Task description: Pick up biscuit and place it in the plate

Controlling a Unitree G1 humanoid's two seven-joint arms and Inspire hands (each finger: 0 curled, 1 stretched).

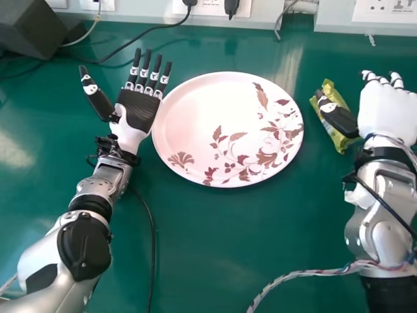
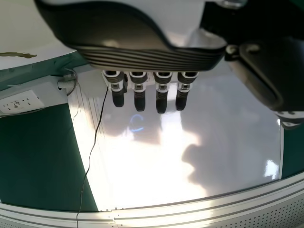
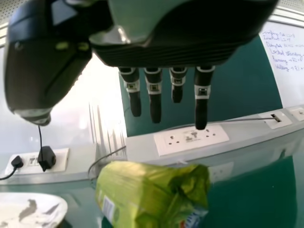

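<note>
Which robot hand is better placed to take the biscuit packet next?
Probably the right robot hand: it is beside the green packet, while the left robot hand is on the far side of the plate.

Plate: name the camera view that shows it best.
The head view: the plate's round outline and leaf pattern are in sight from above. The right wrist view has part of it, cut off by the picture's edge.

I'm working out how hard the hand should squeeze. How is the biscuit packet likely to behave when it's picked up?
The biscuit packet looks crinkled and loose at one end, so its wrapper would probably give under the fingers. The wrapper's shiny patches suggest it may be a little slippery. Being biscuits, the contents could crack, so a gentle squeeze seems wiser.
</note>
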